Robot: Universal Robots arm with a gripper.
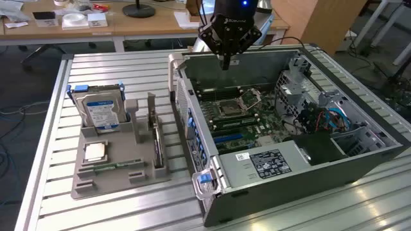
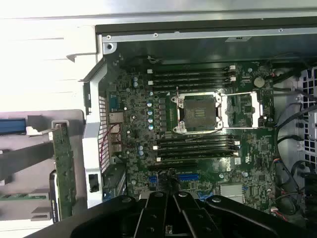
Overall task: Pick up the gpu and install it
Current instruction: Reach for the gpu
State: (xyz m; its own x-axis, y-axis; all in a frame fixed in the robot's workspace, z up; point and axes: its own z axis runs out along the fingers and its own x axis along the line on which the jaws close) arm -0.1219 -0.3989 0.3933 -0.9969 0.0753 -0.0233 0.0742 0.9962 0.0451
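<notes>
The gripper [image 1: 224, 61] hung above the motherboard in the open case [image 1: 308, 173], its fingers pressed together and holding nothing. The gpu [image 1: 155, 134] stood on edge in a slot of the grey holder [image 1: 96, 178] on the table, between the hard drive [image 1: 99, 108] and the case, well apart from the gripper. The card looked light and stiff, but thin and easily harmed: its board carried small parts, and its connector edge seemed to sit down in the slot. The best hold was probably a pinch across the two flat faces at the exposed upper edge, near the middle of its length so that the metal bracket end would not tip it. The motherboard [image 1: 250, 125] lay bare inside the case.
</notes>
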